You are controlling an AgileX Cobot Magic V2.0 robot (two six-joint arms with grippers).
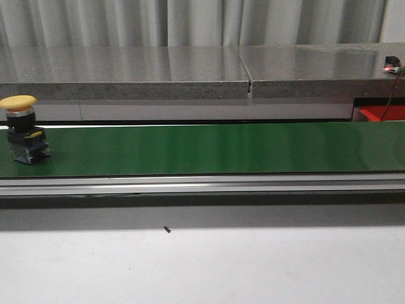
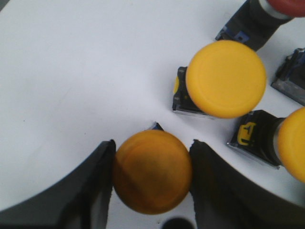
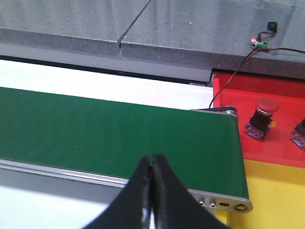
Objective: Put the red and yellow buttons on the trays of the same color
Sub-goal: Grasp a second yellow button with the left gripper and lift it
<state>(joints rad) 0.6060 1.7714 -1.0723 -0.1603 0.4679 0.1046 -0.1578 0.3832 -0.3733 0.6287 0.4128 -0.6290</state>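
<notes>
Left gripper [image 2: 152,179]: fingers clamped on a yellow button [image 2: 151,171] over a white surface [image 2: 71,71]. Right gripper [image 3: 151,191]: fingers together, above the green belt [image 3: 119,129]. Another yellow button [image 1: 21,130] stands on the belt.

The conveyor belt [image 1: 215,149] is showing a plain, glossy dark green, edged by a silver-grey metal rail [image 1: 202,185]. At the belt's left end a button [image 1: 19,126] is wearing a yellow cap over a black and blue body. Behind the belt, the counter [image 1: 190,73] is showing speckled grey stone. Off the belt's far end, the red tray [image 3: 267,119] is carrying a red-capped button [image 3: 261,114], with a yellow tray [image 3: 281,195] beside it. In the left wrist view, the black left gripper [image 2: 151,164] is flanking an orange-yellow button cap [image 2: 151,171] on a white surface [image 2: 71,71], near two brighter yellow caps.
</notes>
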